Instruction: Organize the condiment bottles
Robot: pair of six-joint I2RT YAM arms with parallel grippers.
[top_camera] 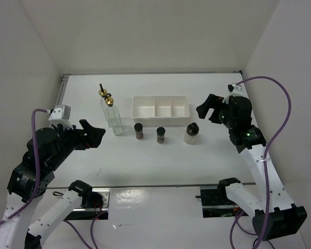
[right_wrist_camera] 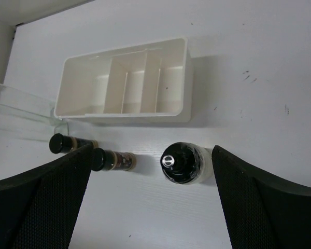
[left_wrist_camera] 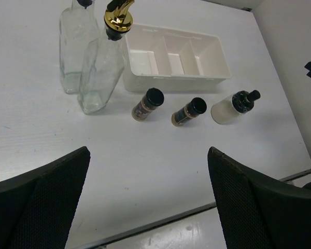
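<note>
**Glass, slick and breakable: five bottles outside the tray, both grippers wide and empty**

Glass is the worry here. The two tall square glass bottles [top_camera: 115, 120] stand at ten o'clock on the table [top_camera: 160, 161], left of the white three-compartment tray [top_camera: 160, 120] at twelve. They are so close together that I cannot tell whether they touch. They look empty, but are probably the heaviest items. They are smooth-sided, tall enough to tip, and unforgiving if knocked. I would take one across two flat faces at mid-body, below the shoulder. I would not take it by the gold pourers [left_wrist_camera: 118, 18], which are narrow and might pull loose. The nearer bottle crowds any approach to the farther one.

The two dark spice jars [top_camera: 138, 130] stand upright in a row at the table's centre, just on the six o'clock side of the tray. The whitish jar [top_camera: 191, 133] is at the row's three o'clock end. These are likely light and stiff. Being round, they are best pinched across the body beneath the black cap.

The left gripper [top_camera: 96, 137] hangs at nine o'clock with its jaws spread wide, holding nothing. The right gripper [top_camera: 207, 110] at two o'clock is just as wide and just as empty.

The spice jars carry tan labels, but the print is too small to read. No label or brand shows on the glass bottles or the whitish jar.
</note>
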